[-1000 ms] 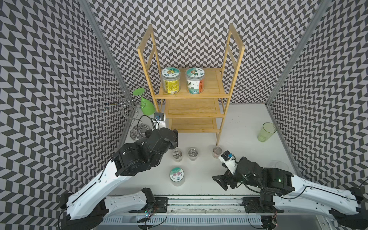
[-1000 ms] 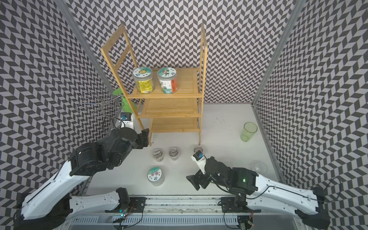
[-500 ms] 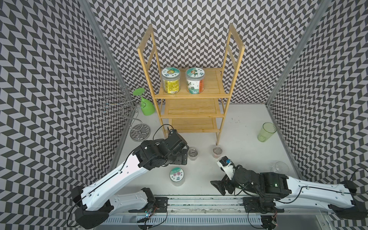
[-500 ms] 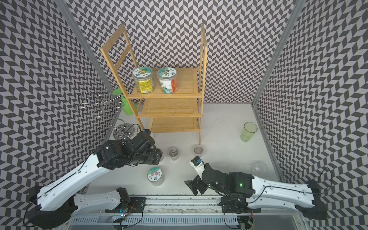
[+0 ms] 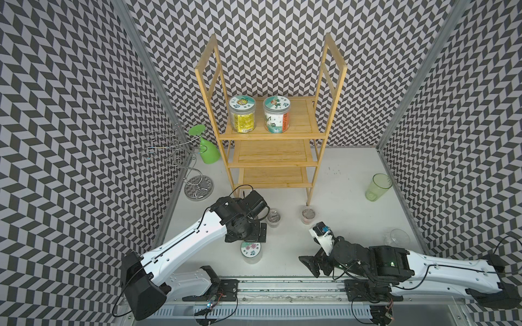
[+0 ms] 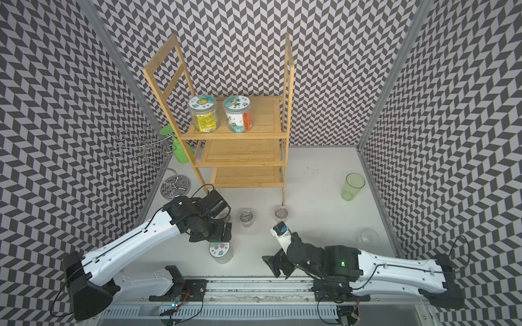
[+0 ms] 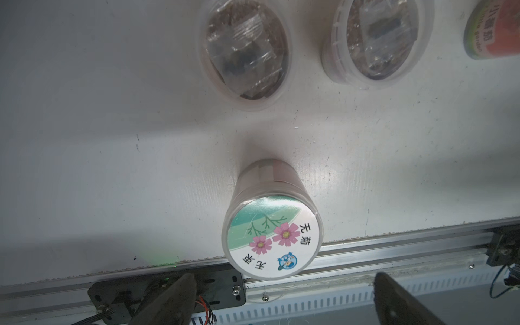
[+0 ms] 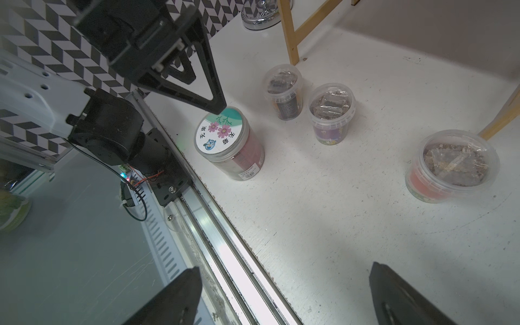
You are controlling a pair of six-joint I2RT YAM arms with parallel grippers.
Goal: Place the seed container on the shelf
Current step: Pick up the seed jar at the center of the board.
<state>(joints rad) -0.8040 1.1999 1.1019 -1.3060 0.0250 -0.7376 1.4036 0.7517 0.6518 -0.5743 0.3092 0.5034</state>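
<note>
The seed container (image 5: 250, 249) (image 6: 220, 249) is a clear jar with a white lid printed with pink flowers (image 7: 272, 239). It stands upright on the white table near the front rail. My left gripper (image 5: 248, 239) (image 7: 284, 281) hangs just above it, open, jaws spread wider than the lid and holding nothing. One of its fingertips (image 8: 215, 101) shows over the lid's edge. My right gripper (image 5: 312, 264) (image 8: 284, 268) is open and empty, low by the front edge to the container's right. The bamboo shelf (image 5: 300, 121) (image 6: 265, 118) stands at the back.
Two labelled jars (image 5: 242, 115) (image 5: 277, 114) stand on the shelf's top tier; the lower tiers are bare. Small clear tubs (image 5: 273, 217) (image 5: 308, 213) sit behind the container. A wire stand (image 5: 180, 158) and green bottle (image 5: 207, 146) are back left, a green cup (image 5: 378, 186) right.
My left arm swung from beside the shelf's leg forward to above the seed container, and its jaws spread wider. My right arm drew back a little toward the front edge.
</note>
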